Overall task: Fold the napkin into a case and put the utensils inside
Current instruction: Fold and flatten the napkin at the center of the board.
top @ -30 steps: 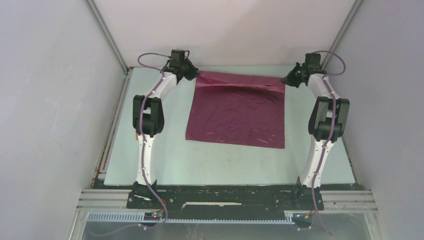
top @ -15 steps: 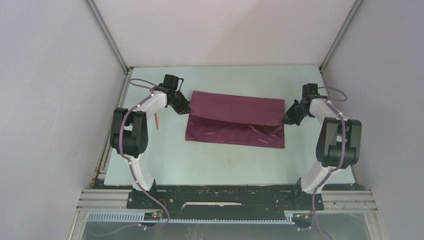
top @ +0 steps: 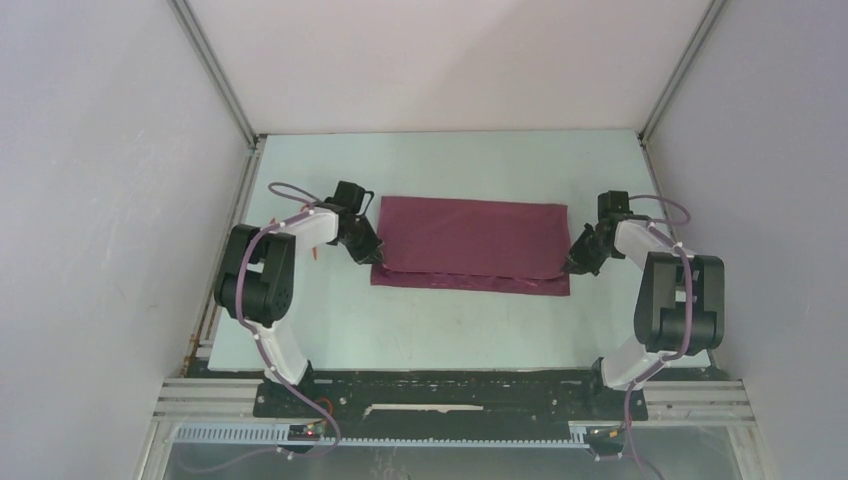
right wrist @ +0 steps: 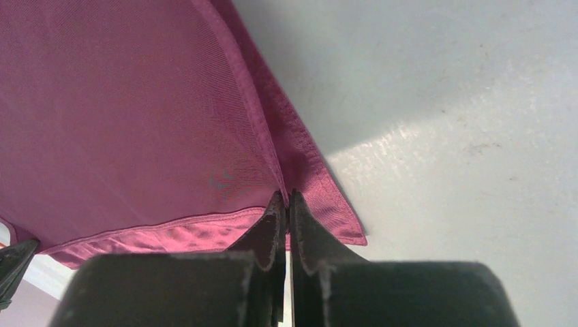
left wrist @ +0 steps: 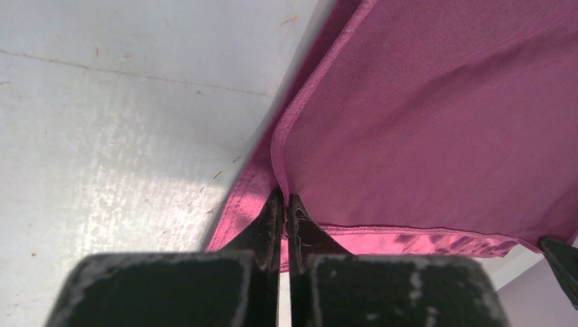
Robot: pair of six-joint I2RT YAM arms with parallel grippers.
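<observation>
Two tools, both pinched shut on the napkin (top: 470, 235): L tool (top: 372, 257) nips the upper layer's corner at the cloth's 8 o'clock, R tool (top: 570, 268) the matching corner at 4 o'clock. Napkin lies mid-tabletop (top: 450, 330), doubled over w/ the crease at 12 and the held edge low near 6. A thin strip of the bottom layer shows beyond it. Wrist views: held hem sits just over the lower layer, approx. parallel to its edge. Progress, my read: 1st fold nearly laid, corners not yet released, no narrow case so far. Left to do: let go, flatten, more folds for the pouch, then load utensils. Orange slivers at 9 o'clock beside the L arm, prob. utensils; others not seen.
</observation>
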